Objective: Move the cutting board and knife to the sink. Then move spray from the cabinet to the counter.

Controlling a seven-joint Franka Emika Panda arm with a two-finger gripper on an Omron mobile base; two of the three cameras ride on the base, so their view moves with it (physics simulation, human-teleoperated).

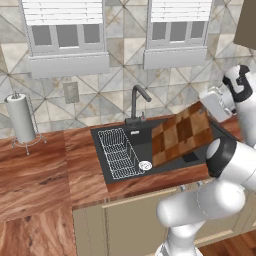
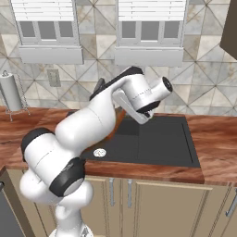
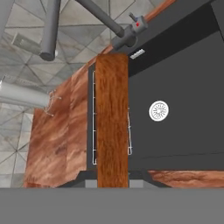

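Observation:
The chequered cutting board [image 1: 180, 134] hangs tilted over the right half of the black sink [image 1: 142, 142], its low edge above the basin. My gripper [image 1: 206, 110] is shut on the board's upper right corner. In the hand view the board [image 3: 112, 122] runs edge-on away from my gripper [image 3: 112, 181], above the sink [image 3: 183, 131]. From the right base view my arm covers most of the board [image 2: 118, 124]. The reddish-brown counter [image 1: 45, 170] surrounds the sink. The knife and the spray are out of view. A dark corner of the wall cabinet [image 1: 247, 22] shows at upper right.
A wire rack [image 1: 117, 152] fills the sink's left half, with the round drain [image 1: 145, 164] beside it. A dark faucet [image 1: 137, 102] rises behind the basin. A paper towel holder [image 1: 21, 120] stands on the counter at far left. Beige cabinet doors [image 2: 152, 203] run below.

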